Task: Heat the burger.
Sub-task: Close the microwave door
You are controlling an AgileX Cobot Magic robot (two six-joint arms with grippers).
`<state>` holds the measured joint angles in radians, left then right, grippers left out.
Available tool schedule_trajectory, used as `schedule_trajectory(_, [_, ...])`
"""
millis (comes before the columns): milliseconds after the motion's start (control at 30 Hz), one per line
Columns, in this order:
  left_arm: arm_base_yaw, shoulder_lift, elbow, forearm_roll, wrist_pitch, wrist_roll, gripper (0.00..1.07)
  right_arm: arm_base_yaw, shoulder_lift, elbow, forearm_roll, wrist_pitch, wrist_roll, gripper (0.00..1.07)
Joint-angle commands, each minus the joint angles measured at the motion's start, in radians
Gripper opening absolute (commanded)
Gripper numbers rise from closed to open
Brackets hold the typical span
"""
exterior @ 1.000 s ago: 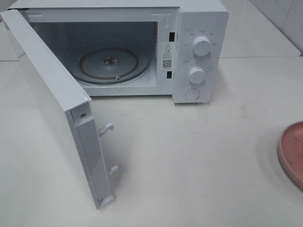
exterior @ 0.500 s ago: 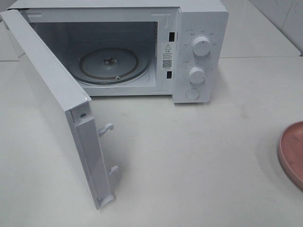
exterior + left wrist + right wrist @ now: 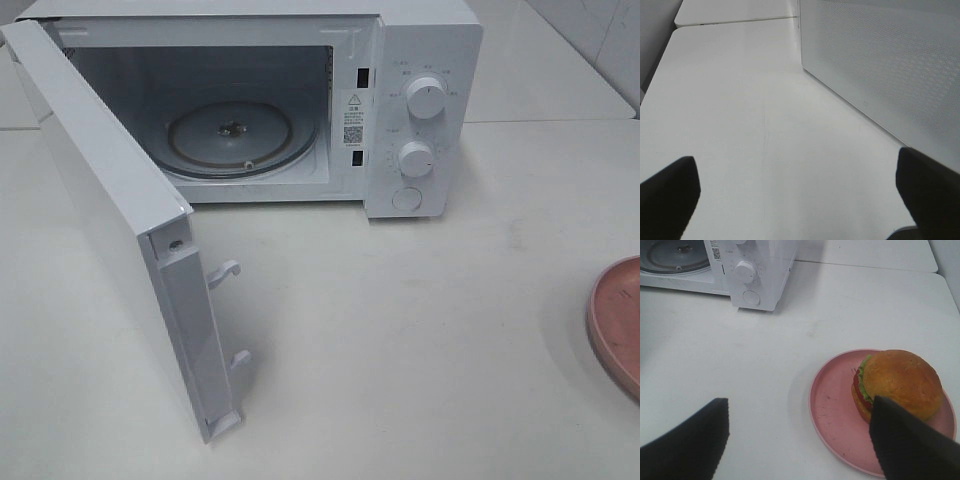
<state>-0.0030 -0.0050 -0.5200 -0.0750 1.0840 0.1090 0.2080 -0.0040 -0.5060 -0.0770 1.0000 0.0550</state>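
Sitting burger: the burger (image 3: 897, 385) rests on the far side of the pink round plate (image 3: 832, 405), golden bun up, lettuce and tomato showing at its edge — untouched, well apart from the microwave (image 3: 420, 110).
Right gripper: the right gripper (image 3: 800, 437) hovers above the near edge of the plate, jaws spread wide, nothing between them; one dark finger overlaps the bun in the wrist view, though I cannot tell if it touches.
Left gripper: the left gripper (image 3: 800, 192) hangs over bare table beside the perforated outer face of the microwave door (image 3: 110, 220), fingers fully apart and empty.
Step in hand: I'd judge this the approach for the pick-up — the door already stands wide and the glass turntable (image 3: 240, 138) is bare.
Next move: likely shifting the right gripper over the burger, lowering, and closing gently on it or the plate, since a tall stack could topple.
Surface: a plain white tabletop (image 3: 400, 330), matte and faintly scuffed.
Room: pale tiled wall at the far corner.
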Motion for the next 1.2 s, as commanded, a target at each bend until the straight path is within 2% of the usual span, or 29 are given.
schedule_trajectory(33, [-0.001,-0.005,0.003,-0.001,-0.012,-0.003,1.01,-0.006,-0.019,0.003,0.001,-0.005,-0.009,0.75])
schedule_trajectory(967, [-0.001,-0.005,-0.006,-0.008,-0.017,-0.001,1.01,-0.006,-0.028,0.003,0.001,-0.005,-0.010,0.75])
schedule_trajectory(1200, [-0.001,0.054,-0.025,-0.021,-0.090,-0.001,1.00,-0.006,-0.028,0.003,0.001,-0.005,-0.010,0.75])
